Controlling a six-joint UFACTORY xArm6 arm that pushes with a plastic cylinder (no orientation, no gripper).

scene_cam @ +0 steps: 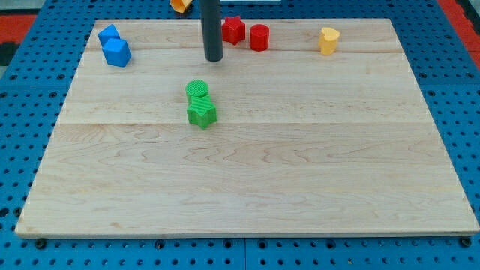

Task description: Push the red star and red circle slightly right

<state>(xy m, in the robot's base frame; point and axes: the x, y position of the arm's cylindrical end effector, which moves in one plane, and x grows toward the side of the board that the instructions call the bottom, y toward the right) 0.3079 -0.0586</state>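
The red star (233, 30) and the red circle (259, 37) sit side by side near the view's top edge of the wooden board (247, 172), the star on the left. My tip (214, 58) rests on the board just left of and slightly below the red star, apart from it by a small gap. The dark rod rises out of the view's top.
A green circle (198, 91) and a green star (201, 112) touch each other left of centre. Two blue blocks (114, 47) sit at the top left. A yellow block (328, 40) sits at the top right. An orange block (181, 4) lies beyond the top edge.
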